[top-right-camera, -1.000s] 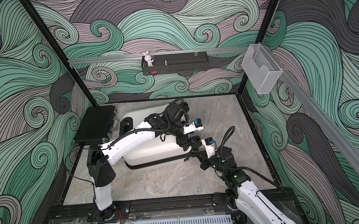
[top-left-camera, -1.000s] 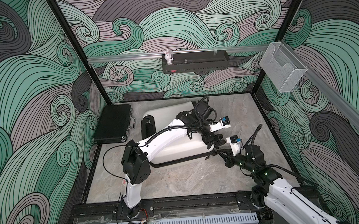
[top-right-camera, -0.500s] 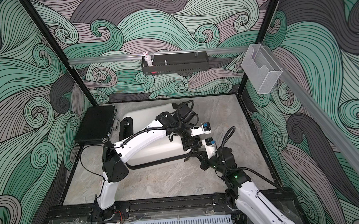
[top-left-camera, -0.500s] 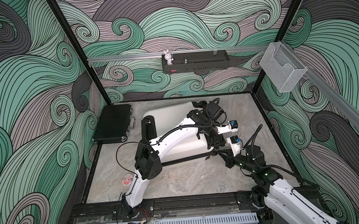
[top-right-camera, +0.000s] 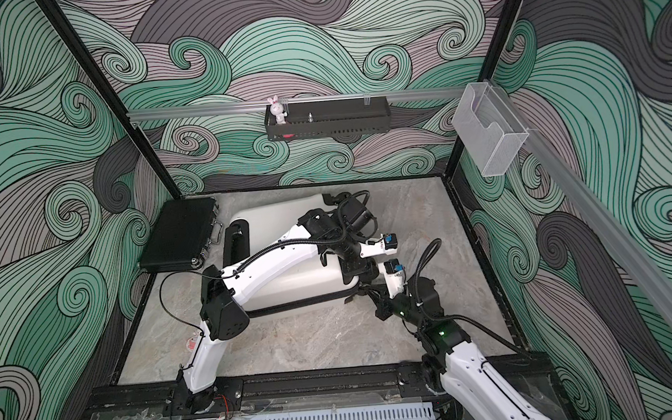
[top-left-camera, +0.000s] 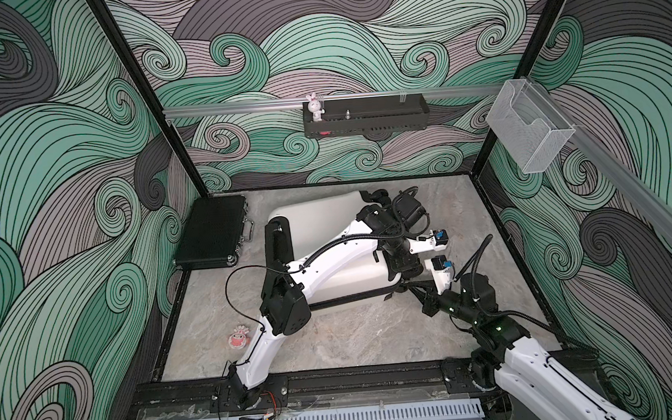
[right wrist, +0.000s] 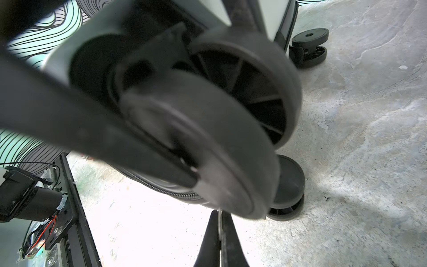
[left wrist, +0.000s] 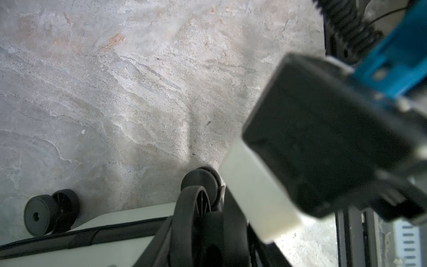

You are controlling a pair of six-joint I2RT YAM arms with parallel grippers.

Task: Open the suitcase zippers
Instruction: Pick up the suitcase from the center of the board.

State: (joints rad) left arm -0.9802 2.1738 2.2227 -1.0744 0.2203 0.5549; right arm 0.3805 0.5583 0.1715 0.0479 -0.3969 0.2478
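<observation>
While suitcase [top-left-camera: 319, 220] lies flat | right gripper [right wrist: 219, 217] closed beside its wheel corner

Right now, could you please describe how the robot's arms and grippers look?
Both arms are alike: the left arm and right arm have glossy white links and boxy black joint housings. A ribbed black cable loops along each. Blue connectors sit by the wrists; a green light glows on the right arm. The left gripper and right gripper have black fingers.
</observation>
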